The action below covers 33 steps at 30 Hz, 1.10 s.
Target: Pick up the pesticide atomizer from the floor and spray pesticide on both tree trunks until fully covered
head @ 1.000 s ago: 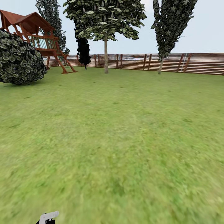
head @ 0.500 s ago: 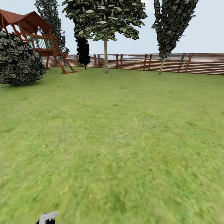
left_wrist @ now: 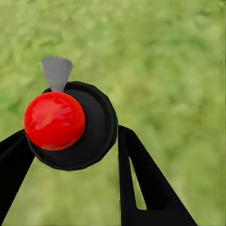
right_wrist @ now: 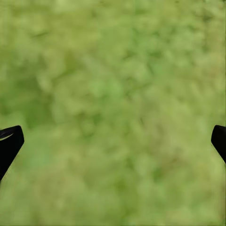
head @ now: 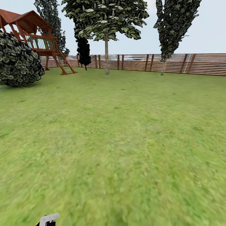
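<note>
My left gripper is shut on the pesticide atomizer, a round black body with a red ball on top and a grey nozzle, held over grass. My right gripper is open, its black fingertips wide apart above bare lawn. In the head view, a tree with a straight bare trunk and a broad leafy crown stands far ahead by the fence. A small white part shows at the bottom left edge of that view.
Open lawn stretches to a brown slatted fence. A big round bush and a red wooden play tower stand at the far left. A narrow dark tree rises at the back right.
The whole head view has shifted a little: bush and play tower slid slightly left, the fence's right part slightly right, so the camera moved. The atomizer stays gripped.
</note>
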Tool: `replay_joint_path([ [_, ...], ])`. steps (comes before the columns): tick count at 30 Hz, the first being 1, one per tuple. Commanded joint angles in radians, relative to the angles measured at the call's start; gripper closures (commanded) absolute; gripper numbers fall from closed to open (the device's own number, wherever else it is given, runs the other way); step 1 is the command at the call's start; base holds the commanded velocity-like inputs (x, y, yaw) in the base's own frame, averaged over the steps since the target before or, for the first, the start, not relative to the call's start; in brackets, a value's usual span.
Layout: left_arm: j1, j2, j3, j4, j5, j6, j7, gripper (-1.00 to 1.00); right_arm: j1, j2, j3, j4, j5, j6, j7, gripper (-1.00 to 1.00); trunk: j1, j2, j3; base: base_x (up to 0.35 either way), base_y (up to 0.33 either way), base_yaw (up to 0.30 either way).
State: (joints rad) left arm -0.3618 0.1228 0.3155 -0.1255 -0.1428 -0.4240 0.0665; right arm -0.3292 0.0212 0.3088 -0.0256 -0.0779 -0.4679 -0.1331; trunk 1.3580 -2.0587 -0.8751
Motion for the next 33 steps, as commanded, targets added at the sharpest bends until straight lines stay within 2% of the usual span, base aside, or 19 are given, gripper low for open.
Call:
replay_joint_path([
  [1,-0.001,0.000,0.004,0.001,-0.011,-0.004,0.006,1.00,-0.001,0.000,0.009,0.001,-0.008,-0.003,-0.003,-1.00,0.000,0.000,-0.001,0.339,0.000,0.000],
  [33,-0.001,-0.001,0.004,0.001,-0.011,-0.004,0.006,1.00,-0.001,0.000,0.009,0.001,-0.008,-0.003,-0.003,-1.00,0.000,0.000,-0.001,0.340,0.000,0.000],
])
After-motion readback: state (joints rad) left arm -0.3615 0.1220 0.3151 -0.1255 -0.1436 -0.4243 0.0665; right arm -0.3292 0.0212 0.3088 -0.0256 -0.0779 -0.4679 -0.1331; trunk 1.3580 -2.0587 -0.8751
